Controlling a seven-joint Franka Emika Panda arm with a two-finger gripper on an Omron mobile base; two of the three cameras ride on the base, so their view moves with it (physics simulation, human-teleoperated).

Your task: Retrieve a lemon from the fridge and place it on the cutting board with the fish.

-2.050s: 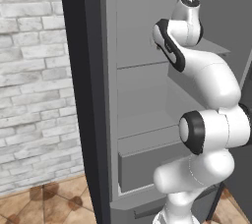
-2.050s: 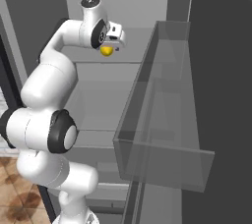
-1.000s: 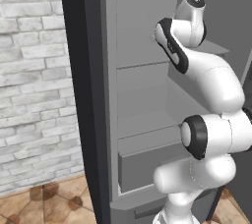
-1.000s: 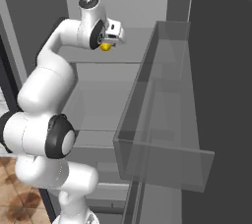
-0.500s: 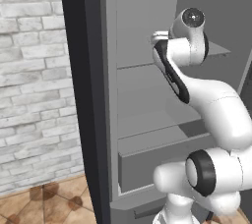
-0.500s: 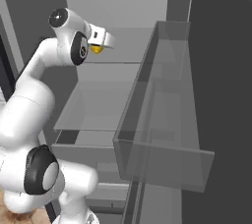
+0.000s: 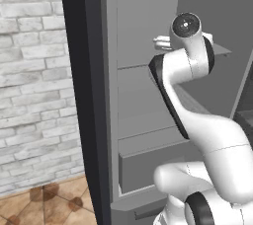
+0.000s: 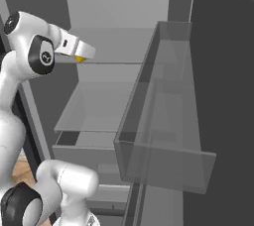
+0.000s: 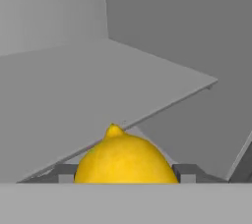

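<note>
Because the gripper [image 9: 125, 179] pinches the lemon [image 9: 125, 161] beside the fridge [image 8: 114, 31] shelf edge, a bump could dislodge it.

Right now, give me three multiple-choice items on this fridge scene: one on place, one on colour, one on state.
1. Where is the lemon?
A. between the jaws of the gripper
B. in the door bin
C. on the floor

2. What colour is the lemon?
A. green
B. yellow
C. red

3. What state is the fridge door in?
A. shut
B. taken off
C. open

Answers: 1 A, the hand view shows the fruit between both fingertips. 2 B, it is bright yellow. 3 C, the shelves and the door bin are exposed.
</note>
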